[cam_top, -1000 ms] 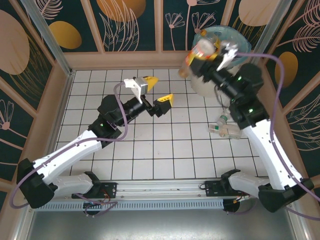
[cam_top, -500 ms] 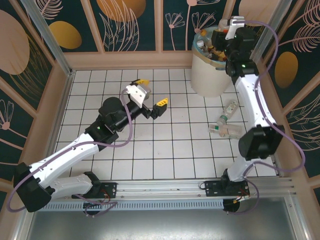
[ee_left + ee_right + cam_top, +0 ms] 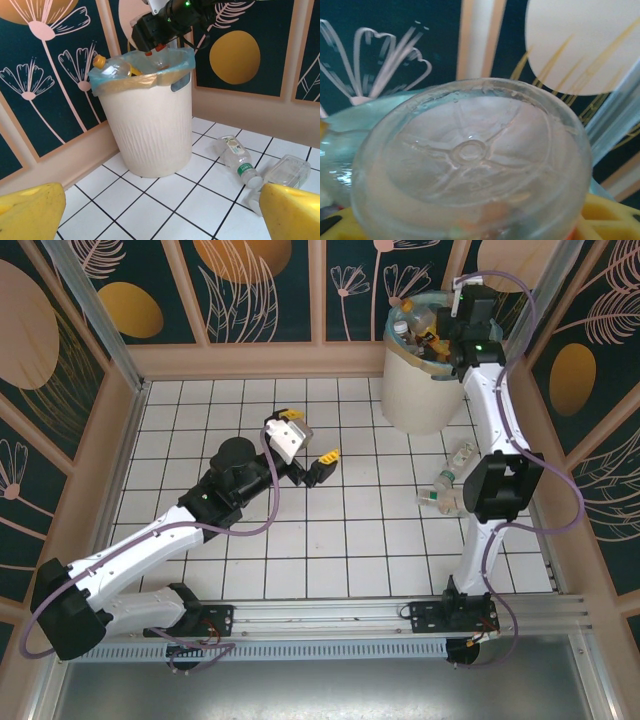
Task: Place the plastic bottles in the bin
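Observation:
The cream-white bin [image 3: 418,392] with its blue liner stands at the far right corner, and it also rises ahead in the left wrist view [image 3: 150,125]. My right gripper [image 3: 441,336] hangs over its mouth, shut on a clear plastic bottle [image 3: 470,155] whose base faces the wrist camera. From the left wrist, that bottle [image 3: 160,60] dips into the liner under the right gripper [image 3: 152,47]. Another bottle with a yellow cap [image 3: 111,67] lies in the bin. My left gripper [image 3: 308,435] is open and empty over mid-table.
Loose bottles lie on the tiles right of the bin: a green-labelled one [image 3: 239,159] [image 3: 460,455] and another clear one [image 3: 287,172] [image 3: 442,498]. Patterned walls close in the table on three sides. The right arm's elbow [image 3: 500,485] hovers over those bottles.
The right gripper swung the bottle from in front of the bin over its mouth and lowered it in. The left arm drew back and down slightly, still open.

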`<state>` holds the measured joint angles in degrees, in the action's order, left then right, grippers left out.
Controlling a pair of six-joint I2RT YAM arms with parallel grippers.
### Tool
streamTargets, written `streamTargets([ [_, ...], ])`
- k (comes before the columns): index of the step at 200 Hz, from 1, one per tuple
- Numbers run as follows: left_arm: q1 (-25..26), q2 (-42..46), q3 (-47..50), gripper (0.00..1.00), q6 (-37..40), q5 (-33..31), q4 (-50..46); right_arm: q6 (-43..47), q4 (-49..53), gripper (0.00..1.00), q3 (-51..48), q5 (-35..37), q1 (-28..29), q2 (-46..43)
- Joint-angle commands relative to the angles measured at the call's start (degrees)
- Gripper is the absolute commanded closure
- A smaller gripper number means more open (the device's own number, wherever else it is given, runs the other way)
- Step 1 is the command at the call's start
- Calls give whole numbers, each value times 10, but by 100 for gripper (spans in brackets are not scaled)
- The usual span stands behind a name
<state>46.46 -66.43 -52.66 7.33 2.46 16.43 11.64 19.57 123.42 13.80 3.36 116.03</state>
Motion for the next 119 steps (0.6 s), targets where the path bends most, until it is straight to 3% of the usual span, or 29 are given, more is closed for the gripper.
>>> streamTargets([
  [1,0,2,5,1,10,7,-1,-12,23,33,37,39,-10,15],
  [16,0,2,6,1,11,8,-1,-19,34,22,52,37,-11,23],
  [39,0,-1,6,1,10,9,-1,-19,44,19,71,29,-10,30],
  [93,0,-5,5,1,11,7,-4,-21,33,20,91,-12,-13,39],
  [119,0,-5,7,1,13,5,-6,-19,49,30,117,-19,-16,64],
])
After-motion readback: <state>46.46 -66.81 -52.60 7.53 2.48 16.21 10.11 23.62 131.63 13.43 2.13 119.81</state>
